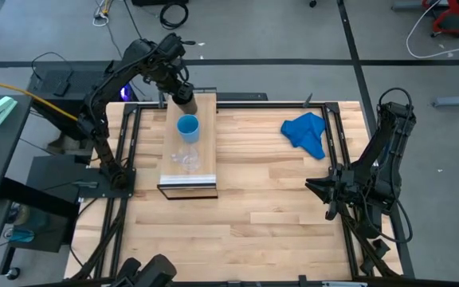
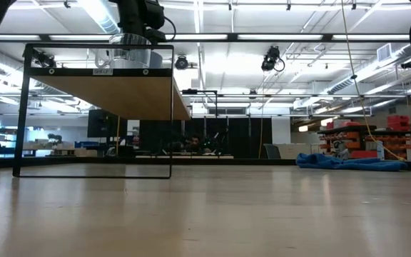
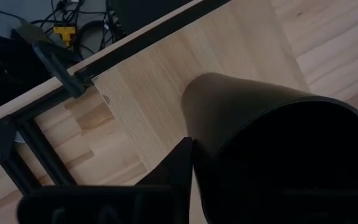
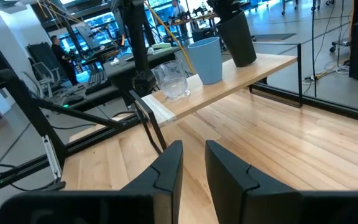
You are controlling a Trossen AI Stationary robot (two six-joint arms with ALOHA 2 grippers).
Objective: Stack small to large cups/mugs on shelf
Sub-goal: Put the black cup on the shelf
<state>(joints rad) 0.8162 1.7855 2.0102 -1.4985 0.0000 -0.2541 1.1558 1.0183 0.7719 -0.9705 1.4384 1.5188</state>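
The left gripper [image 1: 183, 92] is at the 12 o'clock end of the shelf [image 1: 205, 135], its fingers narrowly set around the black cup [image 1: 186, 104]. That cup is held at the shelf top, tilted in the right wrist view. Just toward 6 o'clock from it stands the blue cup [image 1: 188, 127], upright, and next toward 6 o'clock the glass cup [image 1: 184, 156], near the shelf's striped front edge. The right gripper [image 4: 193, 163] waits over the surface [image 1: 277, 207] at about 4 o'clock, fingers parted and empty. A blue cloth [image 1: 307, 132] lies at about 2 o'clock.
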